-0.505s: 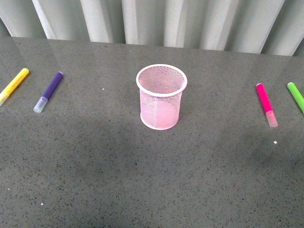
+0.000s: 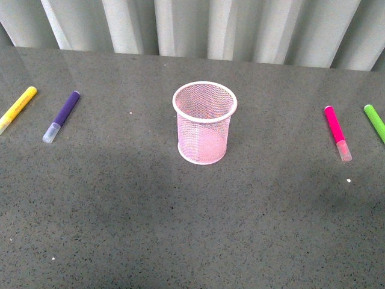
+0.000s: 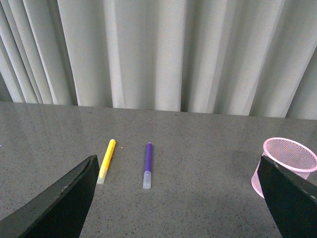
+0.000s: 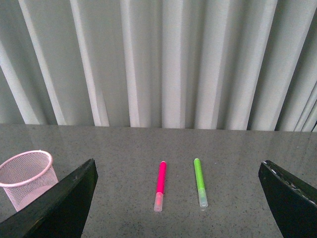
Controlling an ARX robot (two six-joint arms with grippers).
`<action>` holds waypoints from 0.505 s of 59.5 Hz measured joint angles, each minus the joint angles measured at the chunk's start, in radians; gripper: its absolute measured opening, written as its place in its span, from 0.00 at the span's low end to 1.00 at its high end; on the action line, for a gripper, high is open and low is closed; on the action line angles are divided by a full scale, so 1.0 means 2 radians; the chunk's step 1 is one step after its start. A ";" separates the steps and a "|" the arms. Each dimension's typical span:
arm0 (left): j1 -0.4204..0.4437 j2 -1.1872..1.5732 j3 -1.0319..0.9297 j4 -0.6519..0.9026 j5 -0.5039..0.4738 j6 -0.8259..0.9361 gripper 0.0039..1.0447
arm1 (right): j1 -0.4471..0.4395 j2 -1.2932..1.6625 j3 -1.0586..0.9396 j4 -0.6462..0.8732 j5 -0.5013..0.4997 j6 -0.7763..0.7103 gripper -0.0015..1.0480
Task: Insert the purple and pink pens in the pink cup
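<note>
In the front view, the pink cup (image 2: 203,141) stood upright near the middle of the grey worktop (image 2: 180,235). The purple pen (image 2: 62,115) lay flat well to its left, just beside a yellow marker (image 2: 17,108). The pink pen (image 2: 335,131) lay flat well to the cup's right, next to a green marker (image 2: 375,122). Both pens had their pale caps toward the robot. A pale curtain (image 2: 192,24) hung behind.

In the left wrist view, the left end effector (image 3: 177,166) was spread wide and held nothing, with the purple pen and yellow marker lying ahead of it on the worktop.

In the right wrist view, the right end effector (image 4: 178,163) was likewise spread wide and held nothing, facing the pink pen and green marker.
</note>
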 joint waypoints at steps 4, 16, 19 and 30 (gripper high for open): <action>0.000 0.000 0.000 0.000 0.000 0.000 0.94 | 0.000 0.000 0.000 0.000 0.000 0.000 0.93; 0.000 0.000 0.000 0.000 0.000 0.000 0.94 | 0.000 0.000 0.000 0.000 0.000 0.000 0.93; 0.000 0.000 0.000 0.000 0.000 0.000 0.94 | 0.000 0.000 0.000 0.000 0.000 0.000 0.93; 0.000 0.000 0.000 0.000 0.000 0.000 0.94 | 0.000 0.000 0.000 0.000 0.000 0.000 0.93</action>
